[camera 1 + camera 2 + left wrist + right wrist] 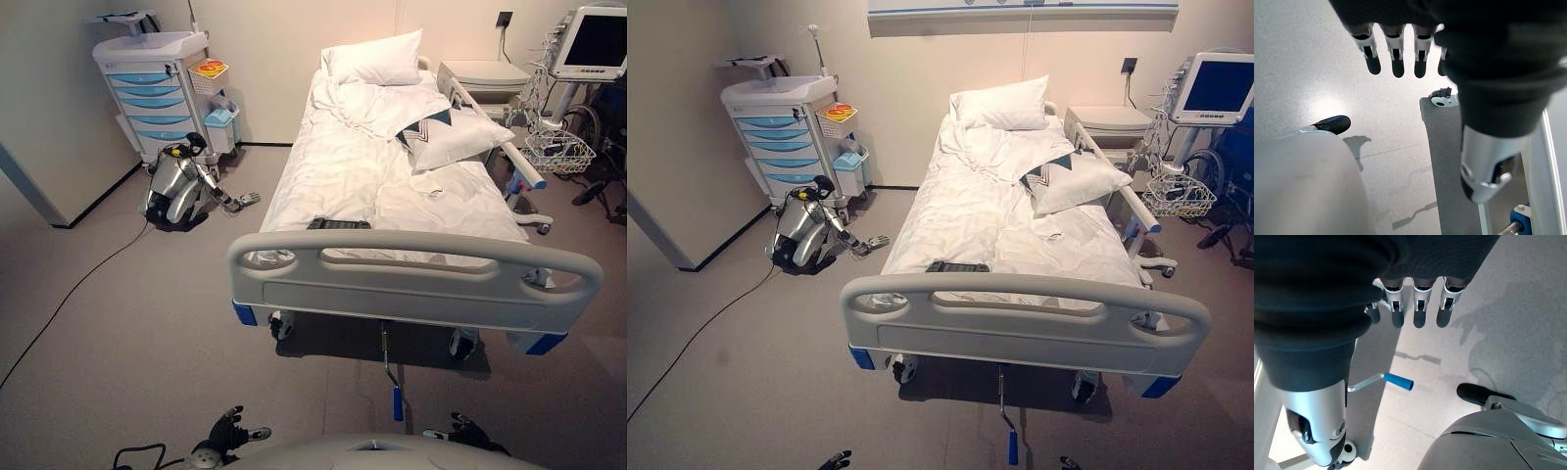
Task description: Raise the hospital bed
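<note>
We see the bed in front of us, its grey footboard on the near side. A metal crank with a blue handle sticks out from under the footboard, near the floor. Our left robot hand hangs low on the near left, fingers loose and holding nothing. Our right robot hand hangs low on the near right, also loose and empty, just beside the handle but apart from it. Another robot sits on the floor left of the bed, by a cart.

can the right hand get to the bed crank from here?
Probably yes. The crank sticks out below the footboard with bare floor around its blue grip, and the right hand hangs open just above it, holding nothing.
</note>
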{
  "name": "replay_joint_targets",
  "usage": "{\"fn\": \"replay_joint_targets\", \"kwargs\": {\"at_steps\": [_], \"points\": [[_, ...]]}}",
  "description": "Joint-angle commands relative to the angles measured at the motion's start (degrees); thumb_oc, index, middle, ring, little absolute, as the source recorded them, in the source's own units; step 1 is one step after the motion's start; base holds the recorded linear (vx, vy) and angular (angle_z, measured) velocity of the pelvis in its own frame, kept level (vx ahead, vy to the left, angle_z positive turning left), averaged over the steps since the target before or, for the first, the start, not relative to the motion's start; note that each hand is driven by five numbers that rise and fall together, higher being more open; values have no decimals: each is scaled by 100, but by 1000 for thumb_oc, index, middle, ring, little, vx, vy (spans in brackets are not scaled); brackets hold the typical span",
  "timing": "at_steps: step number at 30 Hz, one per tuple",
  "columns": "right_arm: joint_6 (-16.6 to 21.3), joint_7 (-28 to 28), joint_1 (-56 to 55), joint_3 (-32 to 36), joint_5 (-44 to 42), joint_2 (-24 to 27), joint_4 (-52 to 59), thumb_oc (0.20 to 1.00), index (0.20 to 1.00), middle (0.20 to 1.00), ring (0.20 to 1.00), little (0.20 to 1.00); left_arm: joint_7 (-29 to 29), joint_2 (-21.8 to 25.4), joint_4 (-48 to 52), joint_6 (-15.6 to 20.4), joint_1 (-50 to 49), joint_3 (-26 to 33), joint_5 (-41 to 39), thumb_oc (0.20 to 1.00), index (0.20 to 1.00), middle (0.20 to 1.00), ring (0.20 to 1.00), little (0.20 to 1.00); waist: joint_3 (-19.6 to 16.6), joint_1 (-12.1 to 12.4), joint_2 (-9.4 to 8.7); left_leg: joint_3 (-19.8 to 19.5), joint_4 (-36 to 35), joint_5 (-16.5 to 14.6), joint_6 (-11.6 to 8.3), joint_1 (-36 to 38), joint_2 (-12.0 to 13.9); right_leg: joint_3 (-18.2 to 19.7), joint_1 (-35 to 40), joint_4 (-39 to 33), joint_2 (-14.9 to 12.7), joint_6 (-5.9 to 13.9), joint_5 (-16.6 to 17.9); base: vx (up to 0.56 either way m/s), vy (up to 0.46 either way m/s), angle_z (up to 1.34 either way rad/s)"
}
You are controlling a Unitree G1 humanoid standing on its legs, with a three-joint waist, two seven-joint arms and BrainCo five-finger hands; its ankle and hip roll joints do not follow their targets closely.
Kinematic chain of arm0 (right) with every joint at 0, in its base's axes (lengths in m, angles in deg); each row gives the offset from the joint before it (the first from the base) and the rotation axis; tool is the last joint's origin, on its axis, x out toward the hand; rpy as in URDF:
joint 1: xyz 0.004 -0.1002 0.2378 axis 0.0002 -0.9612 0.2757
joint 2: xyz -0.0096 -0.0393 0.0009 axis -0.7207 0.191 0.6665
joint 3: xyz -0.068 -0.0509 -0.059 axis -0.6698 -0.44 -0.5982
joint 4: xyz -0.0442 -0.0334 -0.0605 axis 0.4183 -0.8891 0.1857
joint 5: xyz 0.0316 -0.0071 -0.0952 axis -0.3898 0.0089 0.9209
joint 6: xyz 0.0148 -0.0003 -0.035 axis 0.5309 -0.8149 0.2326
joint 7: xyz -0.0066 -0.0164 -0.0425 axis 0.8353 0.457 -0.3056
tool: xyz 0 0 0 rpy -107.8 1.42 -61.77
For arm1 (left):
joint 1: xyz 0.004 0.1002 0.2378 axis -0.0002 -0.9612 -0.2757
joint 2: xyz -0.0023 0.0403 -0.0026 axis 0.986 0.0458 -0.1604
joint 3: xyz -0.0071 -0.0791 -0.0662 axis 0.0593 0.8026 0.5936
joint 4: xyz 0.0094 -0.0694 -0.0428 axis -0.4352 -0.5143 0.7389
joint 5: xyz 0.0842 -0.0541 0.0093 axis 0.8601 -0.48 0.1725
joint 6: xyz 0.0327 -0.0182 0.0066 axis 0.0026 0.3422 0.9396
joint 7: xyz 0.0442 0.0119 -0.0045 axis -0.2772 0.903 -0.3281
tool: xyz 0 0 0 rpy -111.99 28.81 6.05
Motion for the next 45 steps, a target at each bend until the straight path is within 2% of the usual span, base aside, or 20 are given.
{"fn": "replay_joint_targets", "kwargs": {"at_steps": [1,17,21,24,27,29,30,35,36,38,39,45], "points": [[43,12,517,-76,15,-174,-226,1000,1000,1000,1000,1000,-65,76,-91,96,496,72,-68,1000,1000,1000,1000,1000,320,44,-307,80,42,-379,183,448,-301,-115,30,48,-313,560,147,0,0,0],[10,72,533,-86,68,-127,-273,1000,1000,1000,1000,1000,-119,-1,-342,-42,496,146,-190,1000,1000,1000,1000,1000,371,-3,-289,89,49,-389,185,451,-283,-109,35,48,-292,543,132,0,0,0],[37,42,588,-58,-3,-97,-176,1000,1000,1000,1000,1000,-74,39,-245,3,531,244,-418,1000,1000,1000,1000,1000,467,-19,-281,100,93,-391,183,411,-249,-88,-49,162,-271,519,99,-15,-6,0],[64,-6,719,-52,-72,-47,-71,1000,1000,1000,1000,1000,6,104,99,127,638,316,-764,1000,1000,1000,1000,1000,658,-14,-264,122,247,-393,192,236,-203,-68,-380,544,-249,496,4,-61,-21,-3],[100,-96,1034,-40,-204,30,83,1000,1000,1000,1000,1000,90,239,1079,317,762,195,-1065,1000,1000,1000,1000,1000,946,41,-229,168,581,-400,192,-172,-169,-101,-894,974,-253,522,-59,-129,-21,-10],[113,-98,1136,-60,-241,54,130,1000,1000,1000,1000,1000,97,284,1270,334,813,159,-1103,1000,1000,1000,1000,1000,1005,47,-231,159,619,-379,189,-310,-171,-86,-1075,1076,-256,535,-55,-142,-1,-21],[128,-131,1308,-62,-355,88,231,1000,1000,1000,1000,1000,107,426,1876,411,876,107,-1308,1000,1000,1000,1000,1000,1134,70,-219,124,651,-312,177,-526,-179,-95,-1354,1193,-258,552,-38,-91,-7,-23],[160,-145,1553,-64,-502,172,476,1000,1000,1000,1000,1000,97,604,2782,522,932,39,-1493,1000,1000,1000,1000,1000,1383,90,-159,142,667,-211,162,-911,-231,-153,-1728,1199,-340,589,42,-103,18,-7],[164,-175,1701,-107,-532,263,688,1000,1000,1000,1000,1000,98,754,3460,563,951,-17,-1543,1000,1000,1000,1000,1000,1555,99,-114,159,733,-188,154,-1142,-265,-123,-1945,1208,-374,600,96,-112,41,-5],[163,-206,1826,-113,-559,286,753,1000,1000,1000,1000,1000,113,831,3783,598,973,-17,-1592,1000,1000,1000,1000,1000,1638,112,-90,161,796,-191,158,-1290,-280,-76,-2077,1227,-384,607,123,-112,34,-2],[186,-296,1975,-97,-658,352,970,1000,1000,1000,1000,1000,76,949,4569,652,972,-30,-1733,1000,1000,1000,1000,1000,1847,126,-58,155,938,-195,162,-1567,-327,-45,-2319,1313,-401,608,146,-98,-2,-8],[310,-514,2447,-71,-1041,331,1326,1000,1000,1000,1000,1000,-66,1268,6143,750,1269,-193,-2084,1000,1000,1000,1000,1000,2268,98,74,-26,1398,-184,189,-2537,-364,20,-3299,1900,-487,540,145,-120,-15,11]]}}
